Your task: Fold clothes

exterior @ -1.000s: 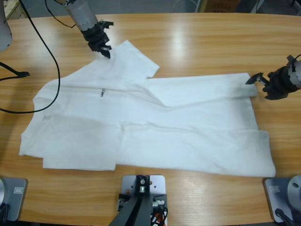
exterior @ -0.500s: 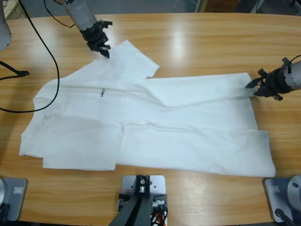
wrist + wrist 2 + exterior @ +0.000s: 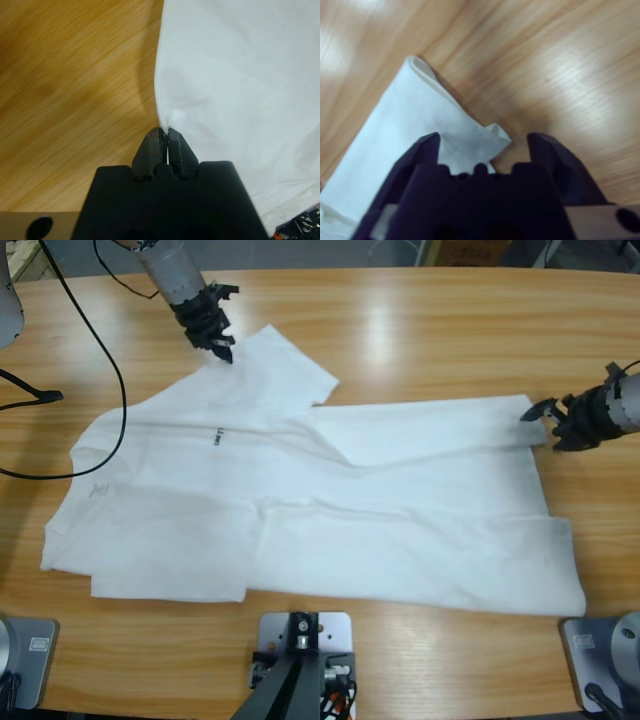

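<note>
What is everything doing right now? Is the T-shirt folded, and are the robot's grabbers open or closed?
T-shirt: lying flat on the table, partly folded, one sleeve sticking out at the top.
Left gripper: shut, pinching the T-shirt's edge.
Right gripper: open, over a corner of the T-shirt, not gripping it.
Table: bare wood around the T-shirt, black cable hanging over one end.

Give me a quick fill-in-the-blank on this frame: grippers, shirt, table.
1. The left gripper has its jaws ____ on the edge of the white T-shirt.
2. The right gripper has its jaws ____, with a corner of the shirt between them.
3. The shirt lies spread on a ____ table.

Missing words: shut; open; wooden
</note>
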